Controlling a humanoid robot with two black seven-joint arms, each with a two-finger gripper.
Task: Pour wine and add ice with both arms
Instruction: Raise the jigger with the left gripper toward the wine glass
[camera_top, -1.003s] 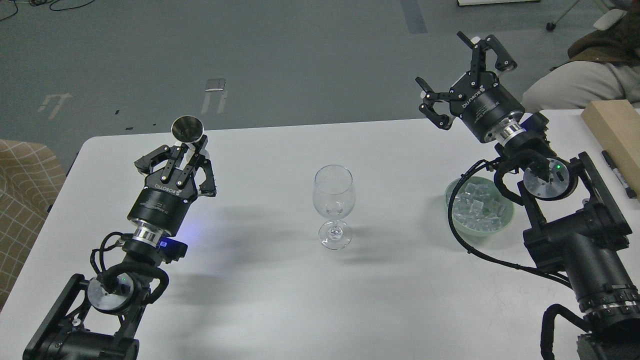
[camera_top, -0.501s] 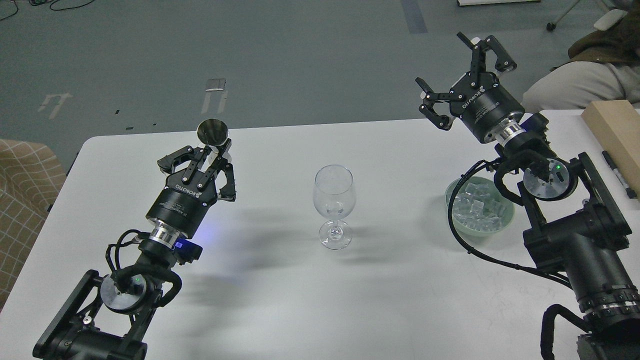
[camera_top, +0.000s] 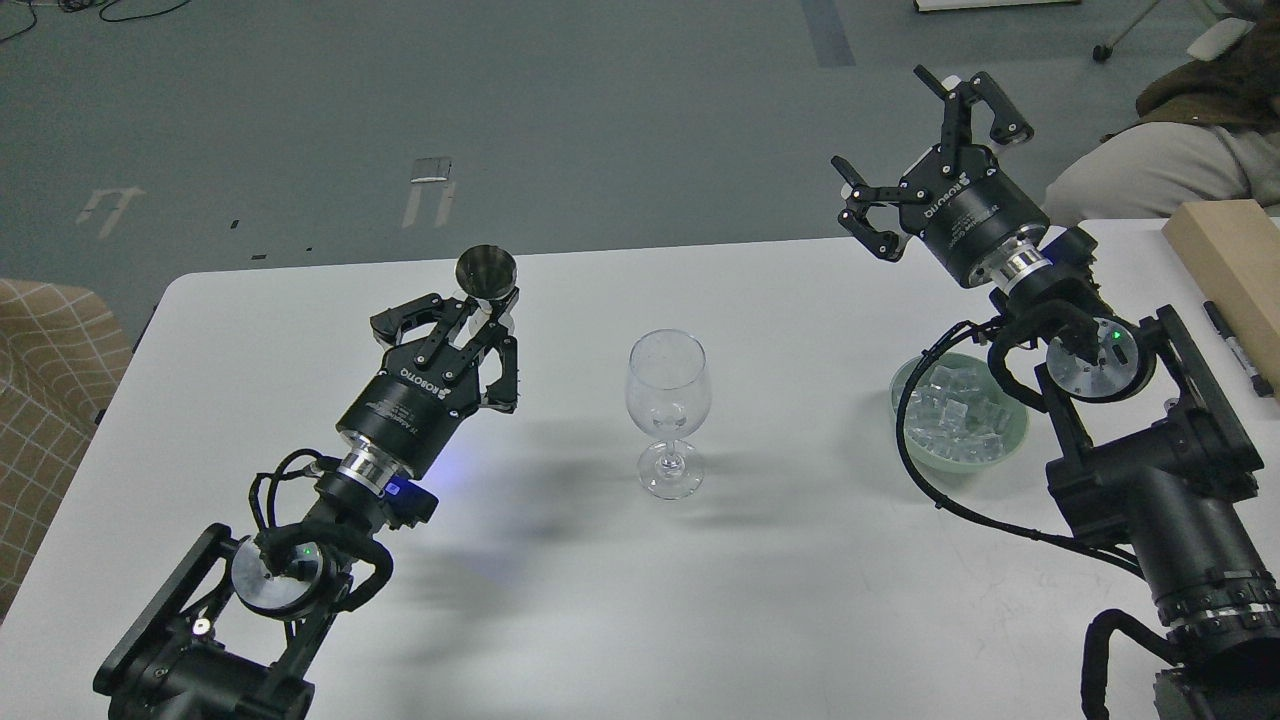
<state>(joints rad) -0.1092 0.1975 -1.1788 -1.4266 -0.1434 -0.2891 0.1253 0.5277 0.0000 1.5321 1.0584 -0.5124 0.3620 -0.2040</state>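
An empty clear stemmed wine glass (camera_top: 668, 410) stands upright at the middle of the white table (camera_top: 560, 620). My left gripper (camera_top: 487, 310) is shut on a small shiny metal cup (camera_top: 486, 273) and holds it above the table, left of the glass. A pale green bowl (camera_top: 1012, 438) at the right holds a heap of clear ice cubes (camera_top: 955, 415). My right gripper (camera_top: 905, 125) is open and empty, raised above the table's far edge, behind the bowl. My right arm's joint partly covers the bowl.
A wooden block (camera_top: 1230, 270) and a black marker (camera_top: 1235, 345) lie at the table's right edge. A seated person (camera_top: 1160, 165) is beyond the far right corner. A tan checked cushion (camera_top: 45, 400) sits left of the table.
My left gripper has carried the metal cup to the right, toward the wine glass. The right arm, the glass and the bowl have not moved.
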